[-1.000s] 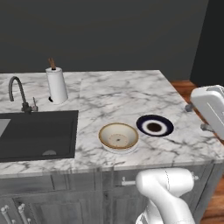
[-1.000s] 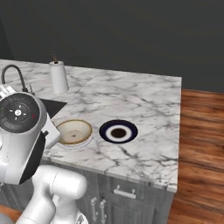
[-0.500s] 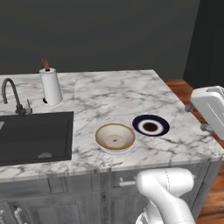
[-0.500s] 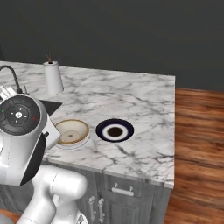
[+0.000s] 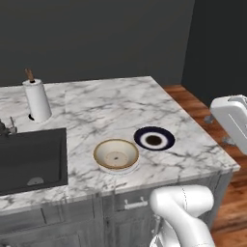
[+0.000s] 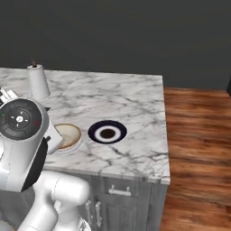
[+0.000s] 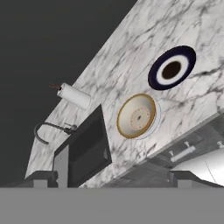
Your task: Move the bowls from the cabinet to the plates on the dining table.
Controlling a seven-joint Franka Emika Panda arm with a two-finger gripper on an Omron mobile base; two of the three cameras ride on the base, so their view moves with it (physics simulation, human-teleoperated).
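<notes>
Beige bowl (image 5: 116, 154) sits on white plate (image 7: 156, 117) on dining table (image 5: 111, 106); blue plate (image 5: 154, 139) just beside, bare. Gripper (image 7: 112, 178) wide, empty, high above both; cabinet lies elsewhere.

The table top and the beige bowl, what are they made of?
The table top looks like polished marble: white with grey veins. The bowl looks like glazed pottery, maybe: smooth beige inside, with a tan-brown rim. It's a rendered picture, so that's only how they look.
</notes>
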